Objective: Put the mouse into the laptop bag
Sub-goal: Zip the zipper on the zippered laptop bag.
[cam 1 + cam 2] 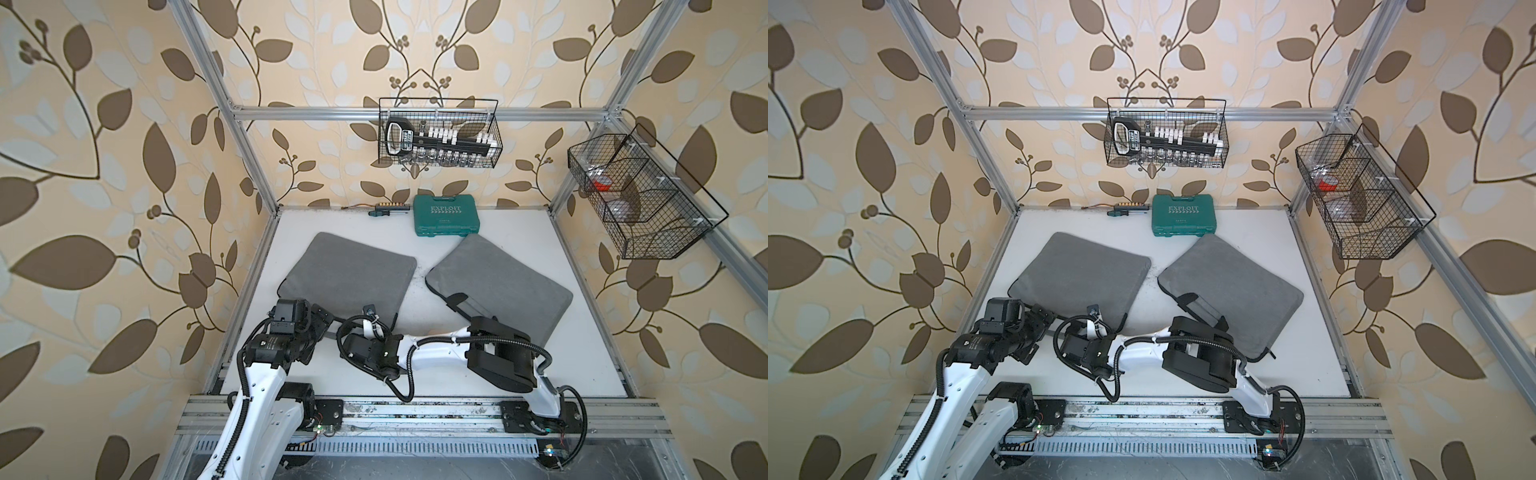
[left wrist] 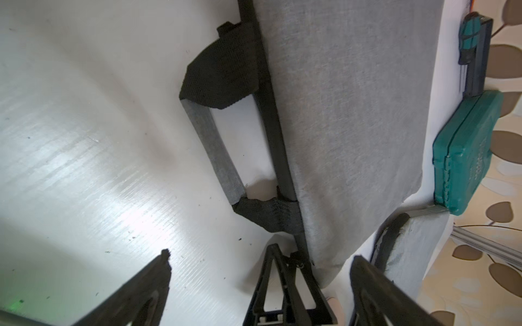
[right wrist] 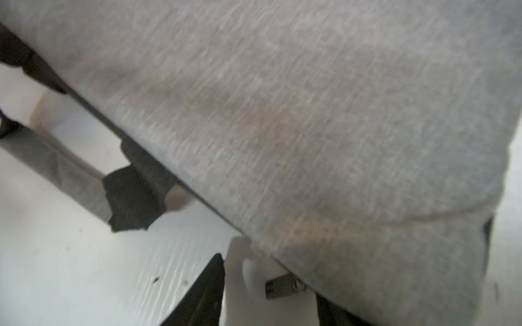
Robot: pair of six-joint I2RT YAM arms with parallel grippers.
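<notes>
The left fingers point(image 2: 158, 271) are spread wide and grasp nothing, straddling the near corner of the laptop bag point(image 1: 353, 274) on the white surface point(image 1: 582, 365). The right fingers point(image 3: 206, 288) sit at that bag's zipper pull point(image 3: 282, 285); whether they grip it cannot be told. The mouse cannot be made out in any view.

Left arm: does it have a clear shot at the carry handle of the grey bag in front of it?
Likely yes. The left gripper is open, facing the handle, which lies on bare table beside the bag. Only the right gripper's finger crowds the near end.
</notes>
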